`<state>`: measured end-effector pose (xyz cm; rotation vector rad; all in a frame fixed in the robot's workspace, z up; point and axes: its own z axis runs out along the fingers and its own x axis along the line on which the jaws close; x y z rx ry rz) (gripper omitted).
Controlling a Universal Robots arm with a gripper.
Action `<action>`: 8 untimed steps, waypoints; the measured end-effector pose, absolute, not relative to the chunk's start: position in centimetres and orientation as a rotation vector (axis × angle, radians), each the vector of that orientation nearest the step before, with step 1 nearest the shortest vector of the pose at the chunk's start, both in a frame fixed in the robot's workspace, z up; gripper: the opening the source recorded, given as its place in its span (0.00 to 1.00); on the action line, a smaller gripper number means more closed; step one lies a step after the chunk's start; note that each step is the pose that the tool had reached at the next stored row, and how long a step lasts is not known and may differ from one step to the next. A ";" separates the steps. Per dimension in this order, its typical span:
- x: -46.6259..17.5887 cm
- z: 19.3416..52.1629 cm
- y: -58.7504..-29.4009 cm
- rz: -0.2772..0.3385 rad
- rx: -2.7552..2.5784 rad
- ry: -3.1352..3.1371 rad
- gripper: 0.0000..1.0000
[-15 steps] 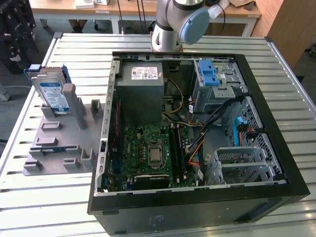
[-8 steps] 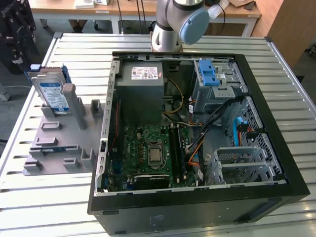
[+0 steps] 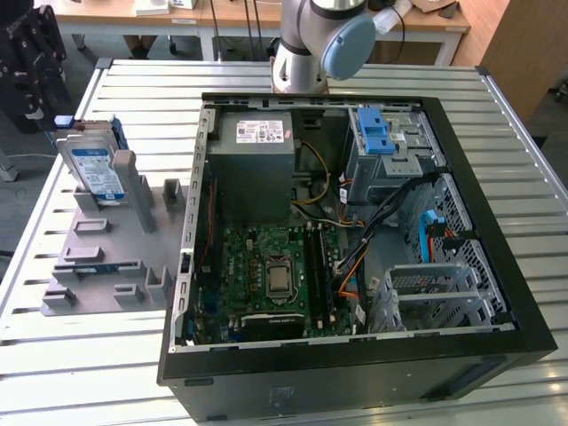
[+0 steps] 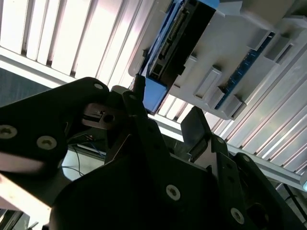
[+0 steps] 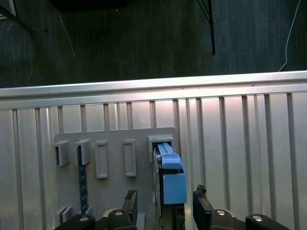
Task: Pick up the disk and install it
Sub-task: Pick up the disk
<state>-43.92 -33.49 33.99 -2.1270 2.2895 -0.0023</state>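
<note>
Storage explains the pose of the disk (image 3: 93,169): it stands on edge in a slot of the grey fixture plate (image 3: 98,257), which leaves both broad faces free for a pinch from above. In the exterior view that plate lies on the bench (image 3: 80,373) at about nine o'clock from the open computer case (image 3: 355,355). The disk sits toward the plate's eleven o'clock corner. That puts it well apart from the drive bay and its light-blue latch bracket (image 3: 377,133), at the case's one o'clock.

The end effector (image 5: 165,208) is open and holds nothing. In the first wrist view its two fingers (image 5: 201,206) straddle the disk's blue carrier edge, one on each side with a gap showing. I judge it lined up for the grasp, with the pickup not yet made.

Counts: one disk, one fixture plate, one case, one latch bracket, two fingers. The plate has several empty slots, and one thin blue strip (image 5: 82,177) stands in another slot; I cannot tell what it is.
</note>
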 end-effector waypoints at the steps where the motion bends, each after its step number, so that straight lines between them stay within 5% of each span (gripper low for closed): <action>1: -43.9 33.9 -33.4 -0.003 -2.127 2.290 0.57; 8: -44.0 32.9 -33.3 -0.004 -2.160 2.260 0.57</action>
